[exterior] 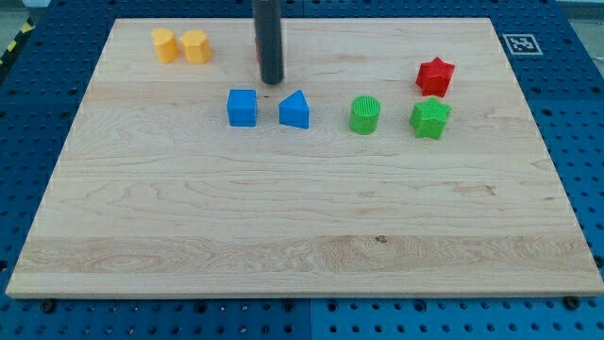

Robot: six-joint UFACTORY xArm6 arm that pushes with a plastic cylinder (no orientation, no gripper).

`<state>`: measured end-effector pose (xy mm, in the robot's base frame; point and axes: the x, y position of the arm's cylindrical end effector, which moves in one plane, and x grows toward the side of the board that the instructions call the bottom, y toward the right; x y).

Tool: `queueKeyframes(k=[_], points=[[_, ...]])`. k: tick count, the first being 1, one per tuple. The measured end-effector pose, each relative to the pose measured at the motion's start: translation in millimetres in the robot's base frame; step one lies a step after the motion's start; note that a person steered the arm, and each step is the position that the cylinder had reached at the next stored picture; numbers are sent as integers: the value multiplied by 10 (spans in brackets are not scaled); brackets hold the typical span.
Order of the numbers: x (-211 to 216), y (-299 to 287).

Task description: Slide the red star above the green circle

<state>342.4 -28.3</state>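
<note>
The dark rod comes down from the view's top, and my tip rests on the wooden board, holding and touching no block. A thin sliver of red shows at the rod's left edge; what it is cannot be told. Just below the tip sit the blue cube and the blue triangular block, side by side. Up left, two yellow blocks stand touching. To the right lies the green circle, then the green star. The red star sits right above the green star, well apart from the tip.
</note>
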Motion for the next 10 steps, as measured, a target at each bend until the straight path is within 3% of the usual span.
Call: queueKeyframes(k=[1,5,7,10], points=[[163,546],[145,2296],[110,2610],[-383,2685]])
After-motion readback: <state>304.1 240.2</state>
